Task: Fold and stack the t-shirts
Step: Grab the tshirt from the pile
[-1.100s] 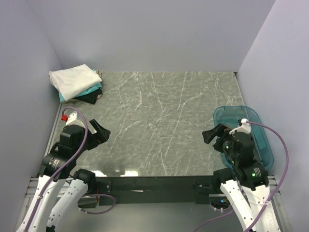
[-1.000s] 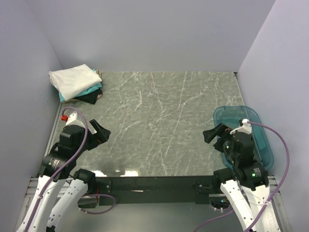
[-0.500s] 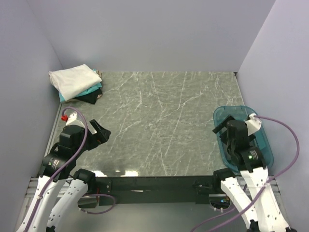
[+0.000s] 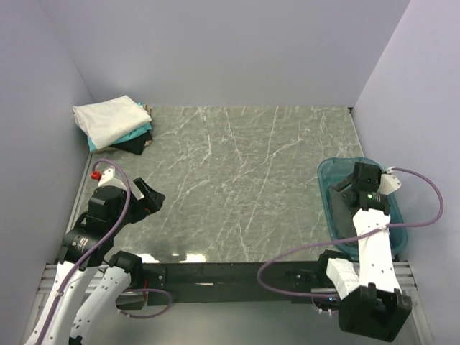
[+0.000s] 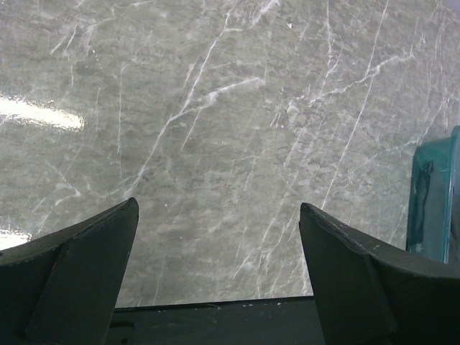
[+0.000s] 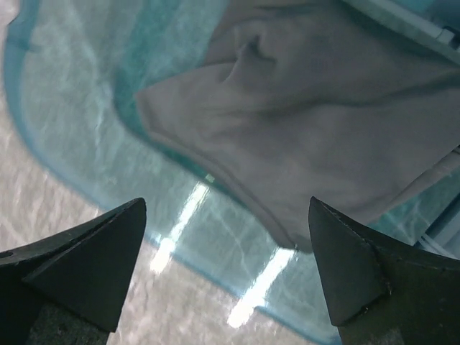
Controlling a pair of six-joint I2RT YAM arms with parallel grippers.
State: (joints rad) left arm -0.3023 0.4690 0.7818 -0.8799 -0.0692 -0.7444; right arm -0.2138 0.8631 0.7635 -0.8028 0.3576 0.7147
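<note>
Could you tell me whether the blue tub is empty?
Not empty: the right wrist view shows a crumpled grey t-shirt lying inside the tub.

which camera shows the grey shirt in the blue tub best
The right wrist view: the crumpled grey shirt fills much of the frame, lying in the blue tub. In the top external view the right arm covers most of the tub and only part of the shirt shows. The left wrist view catches only the tub's edge.

Left gripper (image 5: 217, 203) held raised, jaws wide; right gripper (image 6: 226, 201) outstretched (also wide).
</note>
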